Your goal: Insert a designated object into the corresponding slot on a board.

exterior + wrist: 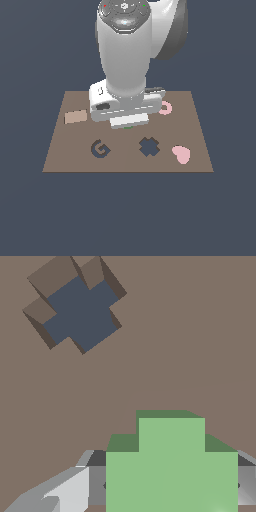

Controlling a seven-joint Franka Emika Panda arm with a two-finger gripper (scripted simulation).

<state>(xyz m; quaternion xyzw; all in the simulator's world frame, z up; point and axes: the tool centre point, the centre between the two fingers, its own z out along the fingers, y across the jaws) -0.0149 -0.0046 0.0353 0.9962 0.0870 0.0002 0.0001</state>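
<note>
Green piece (171, 466) fills your wrist view's foreground, your tool (170, 483) closed on it from both sides, cross slot (80, 312) well apart on the brown board (190, 331), in the exterior view slot (149, 146) sits lower centre, between G cutout (100, 149) and pink heart (181, 154).

Raised exterior view facing the board (75, 150); close downward wrist view sharing slot (77, 313)

One board (60, 155) carries two dark cutouts (149, 147), two pink shapes (181, 154), one tan block (76, 117), one green piece (171, 471).
</note>
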